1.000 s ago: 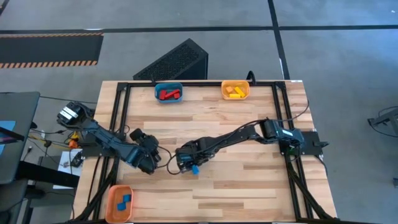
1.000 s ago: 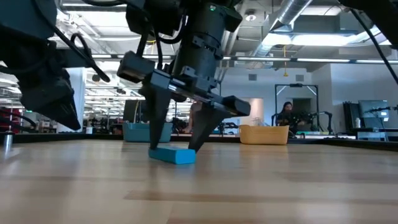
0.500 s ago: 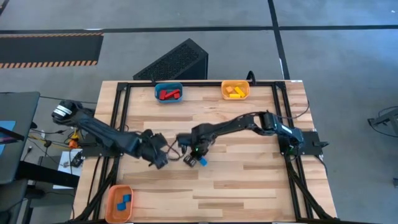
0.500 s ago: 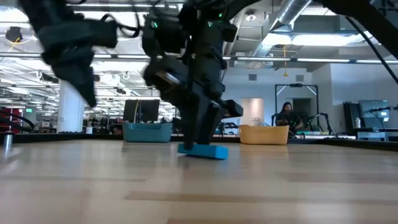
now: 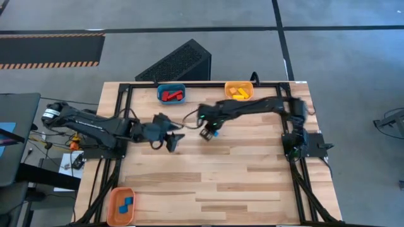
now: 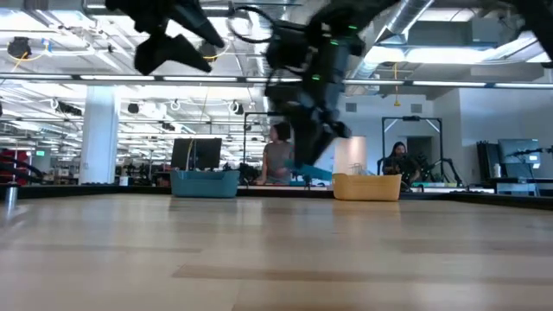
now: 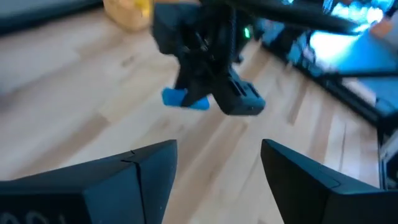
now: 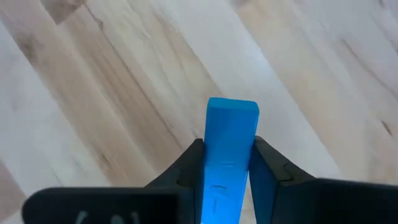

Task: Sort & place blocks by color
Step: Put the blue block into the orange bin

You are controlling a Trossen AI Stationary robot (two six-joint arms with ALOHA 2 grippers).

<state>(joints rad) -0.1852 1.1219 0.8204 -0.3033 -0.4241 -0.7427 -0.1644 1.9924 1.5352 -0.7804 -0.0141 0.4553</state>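
Table [image 5: 252, 176]: wood top, bins at edges. Right gripper [image 5: 207, 133] hung above table's middle, near far bins, 2 fingers [image 8: 268, 169] clamped on blue bar [image 8: 227, 149], bar between them, off table. Left gripper [image 5: 173, 141] beside it, fingers [image 7: 143, 180] apart, empty.

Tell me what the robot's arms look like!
Both arms are dark, almost black, built from chunky jointed links with black cables looping along them. Each ends in a pincer with two flat, wedge-shaped fingers: the left pincer and the right pincer. A small green light glows on the right arm. The left arm's shoulder end has a pale round cap.
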